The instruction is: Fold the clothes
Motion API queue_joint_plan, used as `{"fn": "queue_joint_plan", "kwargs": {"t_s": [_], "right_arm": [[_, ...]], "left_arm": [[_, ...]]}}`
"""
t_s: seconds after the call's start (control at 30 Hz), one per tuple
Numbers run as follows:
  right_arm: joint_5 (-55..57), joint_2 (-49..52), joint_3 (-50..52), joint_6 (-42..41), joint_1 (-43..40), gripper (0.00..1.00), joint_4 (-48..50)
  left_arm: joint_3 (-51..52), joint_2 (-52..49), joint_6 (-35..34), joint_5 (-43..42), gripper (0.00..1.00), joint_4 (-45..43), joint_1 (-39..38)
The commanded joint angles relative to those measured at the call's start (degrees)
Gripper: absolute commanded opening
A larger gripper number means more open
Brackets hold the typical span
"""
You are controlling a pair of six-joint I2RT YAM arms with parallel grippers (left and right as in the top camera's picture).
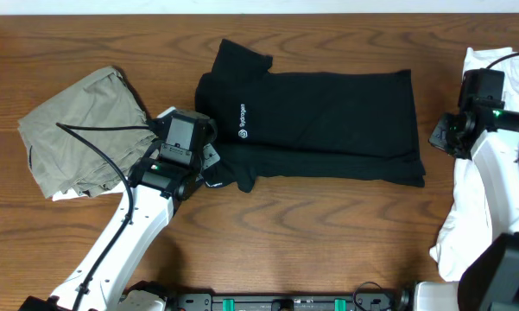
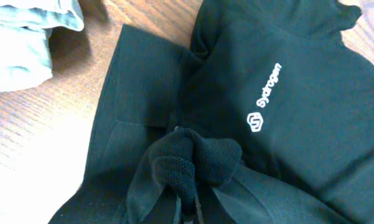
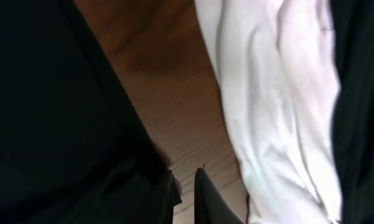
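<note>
From above, the black shirt [image 1: 328,121] lies across the middle of the table [image 1: 69,43], its collar to the left and its hem to the right. An olive-grey garment [image 1: 78,130] is heaped at the left and a white garment [image 1: 459,220] lies crumpled along the right edge. Only this view shows both arms. The left arm reaches in from the near left, bent at the elbow, with the left gripper [image 1: 212,168] at the shirt's near left sleeve. The right arm rises from the near right, with the right gripper [image 1: 439,136] just off the shirt's right end. The left wrist view shows what the overhead hides: the fingers are pinched together on a puckered bunch of sleeve fabric [image 2: 193,158], so that hand is clamped on the black shirt. It also gives the chest print clearly: a small white hexagon logo [image 2: 255,121] with white lettering [image 2: 271,84] beside it that reads something like "Sydrogen", though the exact letters are uncertain. The right wrist view is close and blurred, with black cloth to its left, the white garment to its right and bare wood between. Its two fingertips [image 3: 208,199] stand slightly apart, wood showing through the narrow gap.
</note>
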State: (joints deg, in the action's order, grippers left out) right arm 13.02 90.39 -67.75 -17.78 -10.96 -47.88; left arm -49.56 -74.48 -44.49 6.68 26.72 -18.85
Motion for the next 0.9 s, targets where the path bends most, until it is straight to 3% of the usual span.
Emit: {"fn": "queue_joint_plan", "kwargs": {"t_s": [0.0, 0.43, 0.57, 0.77, 0.87], "right_arm": [[-1.3, 4.1, 0.0, -0.6, -0.3, 0.09, 0.0], [-10.3, 10.9, 0.0, 2.9, -0.2, 0.06, -0.1], [-10.3, 10.9, 0.0, 3.3, -0.2, 0.12, -1.7], [-14.9, 11.0, 0.0, 5.2, -0.2, 0.29, -2.2], [-15.2, 11.0, 0.0, 5.2, -0.2, 0.31, -2.1]], "left_arm": [[-1.1, -0.7, 1.0, 1.9, 0.09, -0.3, 0.3], [-1.1, -6.4, 1.0, 1.9, 0.10, -1.2, 0.3], [-1.1, -7.8, 1.0, 1.9, 0.10, -1.1, 0.3], [-1.1, -8.0, 1.0, 1.9, 0.10, -1.3, 0.3], [-1.1, -8.0, 1.0, 1.5, 0.10, -1.4, 0.3]]}}
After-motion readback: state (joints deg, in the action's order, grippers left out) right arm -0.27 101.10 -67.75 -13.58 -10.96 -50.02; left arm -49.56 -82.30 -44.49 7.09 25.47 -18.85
